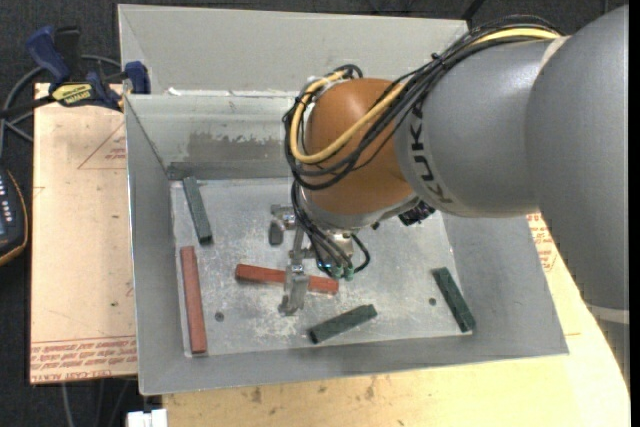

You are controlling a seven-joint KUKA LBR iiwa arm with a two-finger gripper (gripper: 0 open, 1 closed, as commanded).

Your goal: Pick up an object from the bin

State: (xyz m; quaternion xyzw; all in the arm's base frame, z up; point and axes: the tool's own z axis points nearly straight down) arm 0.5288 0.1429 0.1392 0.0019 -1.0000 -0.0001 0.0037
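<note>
Even, fairly bright light falls from above on the bin [150,215]. Its left wall and floor look pale, and a dull sheen with a darker smeared reflection runs along the back wall. The arm [520,135] has a soft highlight on its upper curve, and the orange cover [350,150] a faint gloss. Beneath them a soft shadow dims the floor toward the bin's right edge.

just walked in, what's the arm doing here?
The KUKA arm reaches into the grey bin from the right, its gripper down at the red-orange stick lying flat near the middle. Nothing is lifted yet. Around it: a grey-green stick upper left, a reddish-brown stick along the left wall, a dark green stick just in front, a second dark green stick at the right.
</note>
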